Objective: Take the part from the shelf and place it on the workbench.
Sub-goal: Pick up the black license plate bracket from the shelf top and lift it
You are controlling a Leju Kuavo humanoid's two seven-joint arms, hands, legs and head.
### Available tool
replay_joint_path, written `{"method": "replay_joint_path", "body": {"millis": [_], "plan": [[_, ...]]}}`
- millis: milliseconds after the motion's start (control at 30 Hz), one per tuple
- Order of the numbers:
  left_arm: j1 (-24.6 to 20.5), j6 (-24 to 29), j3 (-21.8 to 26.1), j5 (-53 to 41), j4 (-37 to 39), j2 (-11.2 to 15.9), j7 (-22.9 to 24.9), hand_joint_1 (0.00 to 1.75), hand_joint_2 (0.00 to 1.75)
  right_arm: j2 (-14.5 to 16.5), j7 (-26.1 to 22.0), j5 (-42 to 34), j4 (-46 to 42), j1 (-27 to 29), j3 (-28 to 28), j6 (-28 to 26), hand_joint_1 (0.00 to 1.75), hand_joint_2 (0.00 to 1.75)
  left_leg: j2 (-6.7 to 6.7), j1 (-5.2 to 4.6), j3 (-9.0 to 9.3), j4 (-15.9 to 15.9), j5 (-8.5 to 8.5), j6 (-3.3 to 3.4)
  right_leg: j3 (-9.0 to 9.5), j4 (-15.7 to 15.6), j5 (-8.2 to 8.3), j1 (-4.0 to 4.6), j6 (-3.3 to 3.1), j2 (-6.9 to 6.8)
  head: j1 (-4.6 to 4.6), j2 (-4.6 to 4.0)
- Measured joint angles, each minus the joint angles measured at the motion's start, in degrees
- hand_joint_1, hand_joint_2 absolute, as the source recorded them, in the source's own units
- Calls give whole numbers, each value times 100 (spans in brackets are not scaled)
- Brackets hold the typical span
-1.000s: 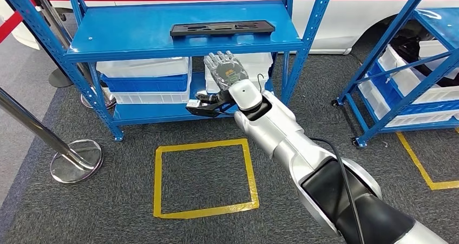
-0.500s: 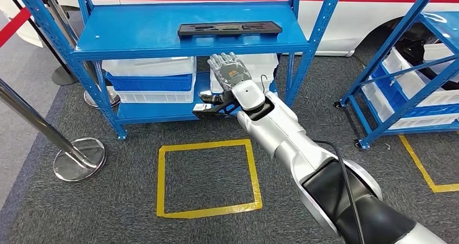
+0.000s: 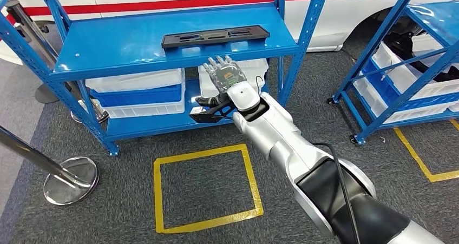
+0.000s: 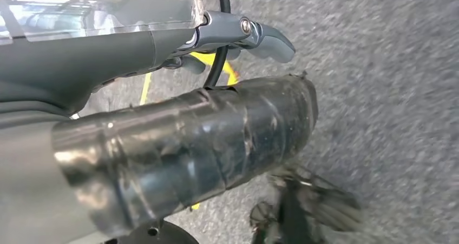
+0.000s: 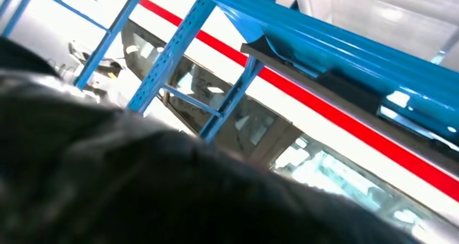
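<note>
I read the pickup as not yet done: right robot hand (image 3: pixel 226 74) empty, fingers spread, just below the black part (image 3: pixel 215 37) lying on the shelf (image 3: pixel 124 44) top.

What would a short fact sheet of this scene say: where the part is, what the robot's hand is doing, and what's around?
part: long black part, lying flat on top shelf
shelf: blue rack; white bins on its lower level
right hand: raised before the shelf edge, fingers apart, below the part, holding nothing
left hand: hanging over carpet
floor: yellow taped square
</note>
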Motion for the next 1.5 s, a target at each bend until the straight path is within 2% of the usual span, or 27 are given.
{"method": "replay_joint_path", "body": {"millis": [33, 100, 233, 300, 367, 433, 467, 533, 567, 600, 633, 667, 733, 833, 900, 933, 967, 1033, 1067, 1100, 1167, 1200, 1233, 1300, 1400, 1433, 1500], "plan": [[19, 1, 3, -13, 8, -6, 7, 0, 0, 2, -3, 5, 21, 3, -8, -4, 0, 0, -14, 23, 84, -293, 223, -75, 42, 49, -95, -28, 76, 21, -23, 0], [17, -7, 11, -37, 25, -18, 4, 0, 0, 8, -10, 10, 57, 4, -17, -11, 0, 0, -50, 47, 221, -661, 265, -61, 36, 140, -228, -33, 202, 57, -79, 0], [-18, -27, 37, -62, 33, -16, -7, 0, 0, 8, -13, 11, 100, 5, -27, -17, 0, 0, -65, 19, 309, -680, -7, 238, -87, 381, -217, -30, 282, 27, -111, 0], [5, -30, 55, -75, 33, -13, -9, 0, 0, 8, -8, 11, 111, 0, -32, -19, 0, 0, -65, -17, 430, -730, -77, 317, -432, 978, -265, -15, 295, -61, -109, 0], [15, -34, 69, -89, 33, -14, -15, 0, 0, 8, -9, 9, 140, 22, -33, -15, 0, 0, -73, -80, 570, -794, -145, 365, -975, 1682, -532, 59, 243, -103, -110, 0], [19, -34, 79, -96, 34, -15, -21, 0, 0, 8, -15, 5, 174, 45, -43, -10, 0, 0, -88, -184, 736, -844, -237, 417, -1357, 1919, -659, 187, 79, -100, -110, 0], [20, -35, 81, -98, 35, -15, -23, 0, 0, 7, -18, 2, 187, 46, -52, -8, 0, 0, -95, -253, 832, -866, -293, 448, -1424, 1777, -539, 271, -60, -96, -110, 0], [32, -38, 83, -102, 43, -40, -25, 0, 0, 1, -17, -6, 203, 41, -70, -8, 0, 0, -101, -379, 1050, -932, -402, 515, -1362, 1146, 100, 445, -472, -12, -141, 0], [25, -39, 85, -105, 50, -49, -32, 0, 0, -7, -17, -9, 209, 38, -76, -7, 0, 0, -96, -393, 1132, -979, -456, 527, -1281, 827, 453, 505, -644, 36, -212, 0], [17, -41, 87, -110, 57, -71, -39, 0, 0, -9, -17, -10, 214, 25, -81, -7, 0, 0, -106, -365, 1203, -1048, -478, 494, -1172, 559, 701, 570, -758, 85, -275, 0], [-7, -44, 90, -112, 62, -88, -45, 0, 0, -9, -18, -11, 216, 0, -85, -7, 0, 0, -99, -304, 1255, -1115, -468, 453, -1071, 359, 843, 606, -819, 126, -331, 0], [-39, -43, 92, -113, 58, -87, -50, 0, 0, -7, -19, -11, 215, -38, -90, -7, 0, 0, -92, -260, 1307, -1200, -433, 394, -932, 158, 861, 653, -820, 115, -350, 0], [-68, -44, 95, -113, 55, -96, -46, 0, 0, 0, -20, -11, 205, -99, -103, -9, 0, 0, -85, -247, 1356, -1189, -304, 349, -586, -288, 859, 628, -842, 127, -311, 0], [-64, -56, 96, -132, 58, -99, 0, 0, 0, -5, -65, -19, 213, -102, -119, -5, 0, 0, -99, -220, 897, -352, -303, 224, -158, -686, 827, 458, -786, 89, -302, 0], [-61, -75, 96, -173, 59, -67, 31, 0, 0, -1, -109, -25, 228, -75, -125, 3, 0, 0, -87, -123, 428, 155, -619, 52, -17, -712, 723, 319, -651, 72, -303, 0], [-55, -86, 97, -197, 59, -41, 35, 0, 0, 0, -116, -26, 239, -62, -134, 7, 0, 0, -76, -63, 273, 192, -724, -39, 34, -675, 642, 237, -551, 69, -303, 0], [-47, -87, 97, -227, 59, -14, 37, 0, 0, -2, -112, -26, 251, -53, -149, 9, 0, 0, -64, 7, 194, 59, -680, -139, 72, -603, 541, 147, -437, 69, -303, 0], [-24, -57, 98, -271, 60, 27, 43, 0, 0, -6, -104, -26, 276, -41, -182, 7, 0, 0, -12, 163, 211, -539, -134, -375, 83, -334, 279, -14, -177, 73, -304, 0], [-13, -42, 99, -283, 65, 29, 51, 0, 0, -13, -103, -26, 290, -31, -197, 5, 0, 0, 20, 208, 187, -748, 82, -449, 45, -152, 139, -68, -57, 82, -316, 0], [-22, -34, 100, -287, 69, 32, 54, 0, 0, -22, -102, -25, 303, -21, -208, 3, 0, 0, 43, 227, 139, -805, 213, -417, -31, 26, 10, -85, 43, 84, -325, 0], [-38, -31, 103, -291, 78, 35, 57, 0, 0, -56, -102, -21, 330, 15, -225, -5, 0, 0, 47, 206, -38, -581, 154, -164, -156, 277, -173, -83, 150, 78, -323, 0], [-48, -26, 104, -293, 76, 45, 57, 0, 0, -69, -102, -19, 339, 24, -228, -10, 0, 0, 38, 203, -76, -477, 146, -28, -181, 336, -235, -85, 177, 66, -312, 0], [-43, -25, 105, -293, 76, 48, 59, 0, 0, -81, -103, -18, 345, 31, -230, -13, 0, 0, 33, 199, -98, -426, 128, 49, -185, 393, -295, -93, 187, 46, -303, 0], [-42, -25, 108, -293, 77, 49, 61, 0, 0, -89, -103, -18, 350, 19, -236, -16, 0, 0, 28, 179, -81, -404, 92, 119, -333, 731, -499, -93, 187, -24, -301, 0], [-44, -25, 107, -293, 76, 50, 61, 0, 0, -96, -103, -18, 353, 16, -258, -15, 0, 0, 20, 108, -21, -454, 69, 150, -1009, 1846, -890, -7, 122, -94, -297, 0], [-44, -25, 107, -293, 76, 50, 61, 0, 0, -97, -103, -18, 355, 22, -263, -15, 0, 0, 18, 71, 4, -463, 55, 165, -1183, 2051, -877, 40, 67, -94, -298, 0], [-44, -25, 107, -293, 76, 50, 61, 0, 0, -103, -103, -18, 357, 23, -269, -15, 0, 0, 12, -29, 75, -478, 20, 209, -1208, 1822, -531, 160, -126, -91, -298, 0]]}}
